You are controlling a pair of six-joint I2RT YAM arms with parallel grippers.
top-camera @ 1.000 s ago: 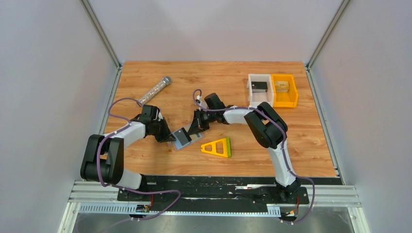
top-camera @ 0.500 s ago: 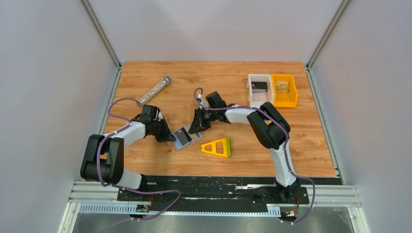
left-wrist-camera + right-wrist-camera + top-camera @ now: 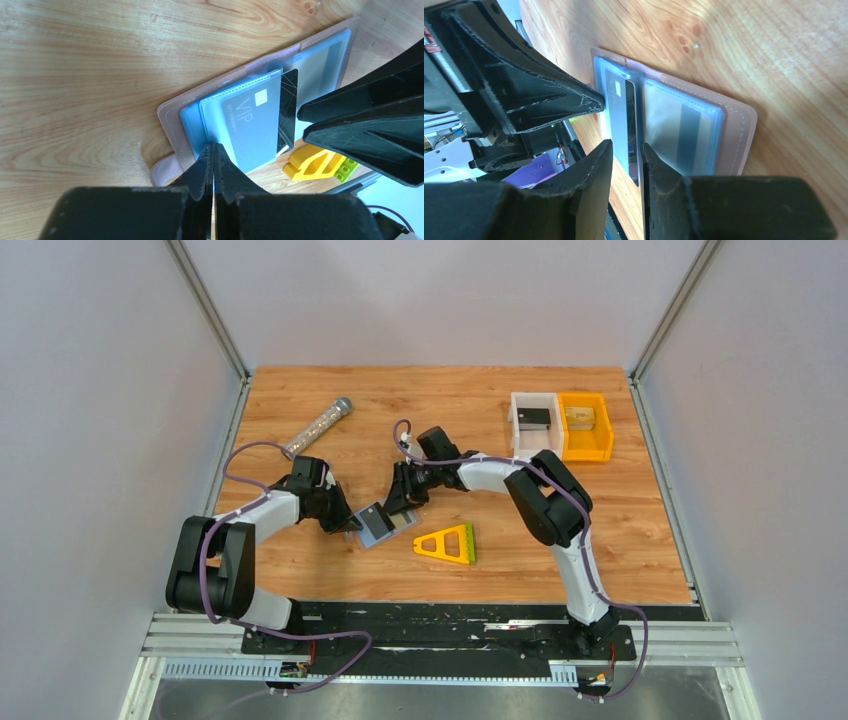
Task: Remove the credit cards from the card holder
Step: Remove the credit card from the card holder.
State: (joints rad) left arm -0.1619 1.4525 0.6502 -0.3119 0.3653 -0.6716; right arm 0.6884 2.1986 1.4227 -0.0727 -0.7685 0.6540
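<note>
The left pincer (image 3: 213,150) is clenched, its tips bearing on the near edge of the card holder (image 3: 169,122), which lies open on the surface (image 3: 75,75). It looks to be pinning the holder, though whether it nips a sleeve I cannot tell. 1 grey credit card (image 3: 250,117) marked VIP appears to jut partway out of its clear slot toward the right. The right pincer (image 3: 626,146) is released, its 2 jaws narrowly parted astride the card's exposed end without clamping it. The step in hand seems to be extracting this card. Next, the right should close on that end and draw it straight along the slot, with the left holding the holder flat.
</note>
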